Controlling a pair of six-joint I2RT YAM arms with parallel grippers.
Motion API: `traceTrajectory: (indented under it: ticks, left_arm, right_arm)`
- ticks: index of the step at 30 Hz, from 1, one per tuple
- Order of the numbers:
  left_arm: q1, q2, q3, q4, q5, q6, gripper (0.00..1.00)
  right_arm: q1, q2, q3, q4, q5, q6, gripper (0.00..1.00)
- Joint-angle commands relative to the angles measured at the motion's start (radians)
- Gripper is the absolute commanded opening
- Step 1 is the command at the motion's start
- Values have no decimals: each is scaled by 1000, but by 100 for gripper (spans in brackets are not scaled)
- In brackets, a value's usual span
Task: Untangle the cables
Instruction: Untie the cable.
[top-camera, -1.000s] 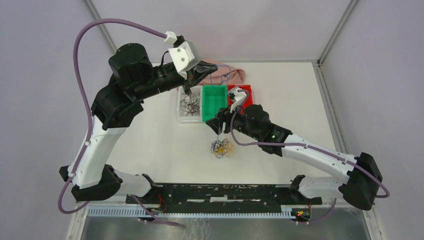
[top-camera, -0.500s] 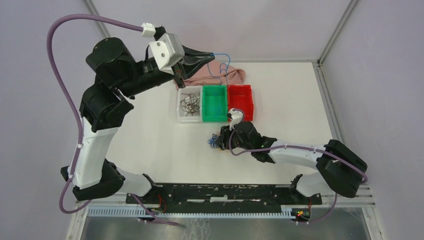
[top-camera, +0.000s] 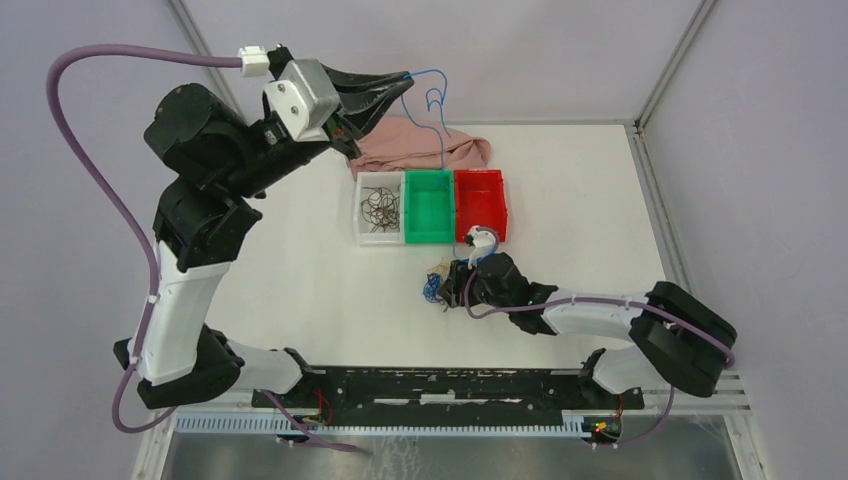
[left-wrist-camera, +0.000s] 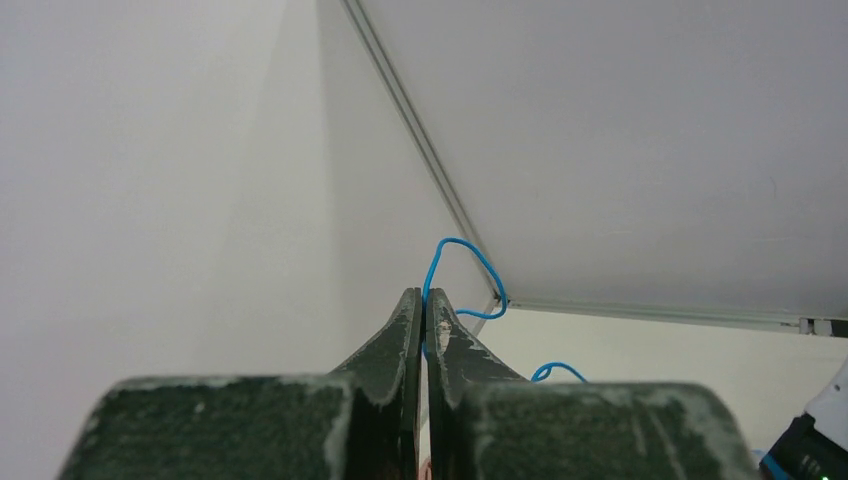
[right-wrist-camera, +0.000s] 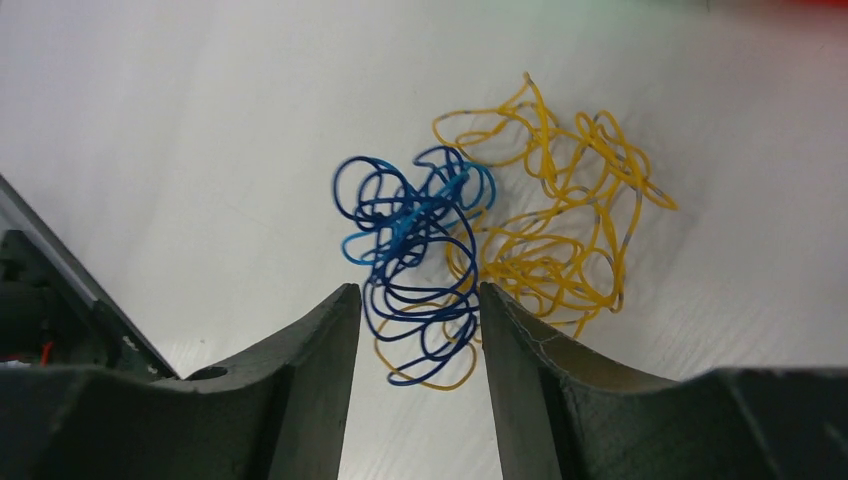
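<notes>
Bins sit three in a row: green bin (top-camera: 429, 205) in the middle, clear bin (top-camera: 361, 225) on its left with dark cables (top-camera: 381, 207) curled inside, red bin (top-camera: 481, 195) on its right. A pink cloth (top-camera: 420, 145) lies bunched just behind the green bin. My left gripper (left-wrist-camera: 423, 295) hangs high, behind and left of the green bin, fingers pressed together on a single blue cable (left-wrist-camera: 455, 240) that loops off the tips and drops across the cloth toward the green bin's far wall. My right gripper (right-wrist-camera: 418, 295) is low on the near side of the green bin, jaws apart, straddling the bundle (right-wrist-camera: 410, 230) of blue and yellow cables lying on the table (top-camera: 300, 280). White tabletop stretches left of the green bin; enclosure walls rise behind it.
</notes>
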Motion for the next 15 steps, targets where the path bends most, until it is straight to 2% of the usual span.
traceTrajectory:
  ticks: [1, 9, 15]
  left_arm:
    - [-3, -31, -97, 63, -39, 51, 3]
    - [-3, -75, -354, 106, -89, 93, 3]
    - [-3, -62, -494, 150, -223, 145, 3]
  right_arm:
    - [4, -140, 16, 12, 27, 4, 54]
    - [3, -346, 40, -138, 120, -13, 61]
    - [3, -427, 90, -232, 225, -50, 65]
